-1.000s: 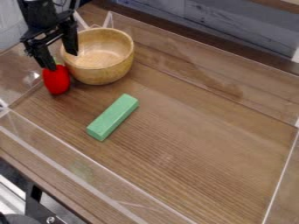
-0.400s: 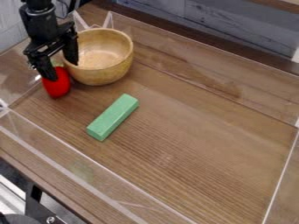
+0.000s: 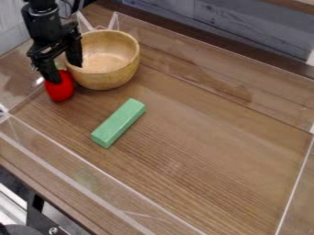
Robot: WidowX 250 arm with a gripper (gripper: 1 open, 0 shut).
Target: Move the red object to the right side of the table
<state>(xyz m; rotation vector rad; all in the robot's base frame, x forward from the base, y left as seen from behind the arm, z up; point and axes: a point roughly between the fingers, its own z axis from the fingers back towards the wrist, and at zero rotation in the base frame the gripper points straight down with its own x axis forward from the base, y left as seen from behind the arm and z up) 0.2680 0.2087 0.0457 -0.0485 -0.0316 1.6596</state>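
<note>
The wood-grain table (image 3: 203, 147) is carrying 3 things: a wooden bowl (image 3: 113, 58) sitting toward 11 o'clock, a red object (image 3: 61, 89) lying toward 10 o'clock, and a green block (image 3: 117, 124) resting between the bowl and 7 o'clock.

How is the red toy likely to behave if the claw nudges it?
The red toy looks rounded and smooth, so it may roll or slip. The bowl close beside it would probably stop it rolling that way.

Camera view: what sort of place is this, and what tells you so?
Probably a robotics lab or test bench: a robot gripper reaches over a wood-grain tabletop edged with low clear walls, where a wooden bowl and a green block lie.
</note>
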